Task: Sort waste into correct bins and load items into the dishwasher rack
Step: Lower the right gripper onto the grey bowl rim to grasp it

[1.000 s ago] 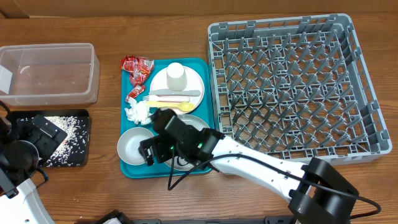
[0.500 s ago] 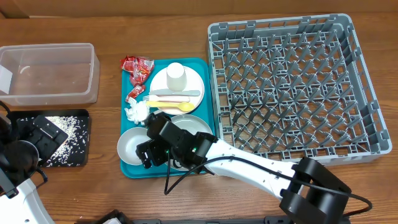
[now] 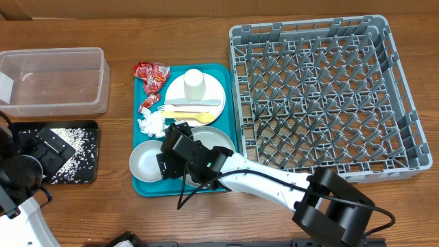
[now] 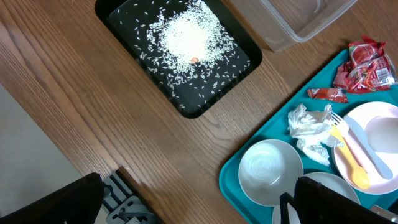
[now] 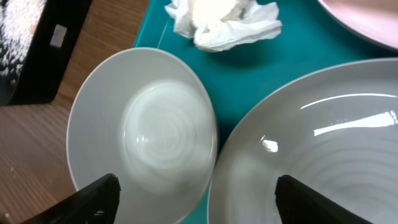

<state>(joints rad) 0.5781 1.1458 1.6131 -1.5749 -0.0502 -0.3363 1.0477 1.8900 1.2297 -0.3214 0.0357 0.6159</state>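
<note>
Our right gripper (image 5: 205,202) hangs low over the teal tray (image 3: 147,187), spread wide with nothing in its grasp. One finger (image 5: 93,199) shows over the bowl (image 5: 143,124) and the other over the grey plate (image 5: 311,130), so the gap sits above the spot where bowl rim and plate edge come together. We cannot tell whether either finger touches the dishes.

The bowl sits in the tray's near left corner. The grey plate is just beside it on the right, partly hidden under the arm in the overhead view. The crumpled napkin (image 3: 151,125) lies just beyond the bowl. Farther back, the pale plate (image 3: 214,88) carries the cup (image 3: 194,84), and the cutlery (image 3: 192,110) lies along the plate's near edge. The wrappers (image 3: 152,74) are bunched at the tray's far left corner.

Our left gripper (image 4: 196,186) is fully open and empty, held above the bench (image 3: 116,27) beside the black tray (image 3: 86,176). That tray holds a heap of rice (image 4: 186,37) with the orange cube (image 4: 194,60) at the heap's edge. The tub (image 3: 55,82) stands just beyond the black tray. The rack (image 3: 322,96) stands close to the teal tray's right side.
</note>
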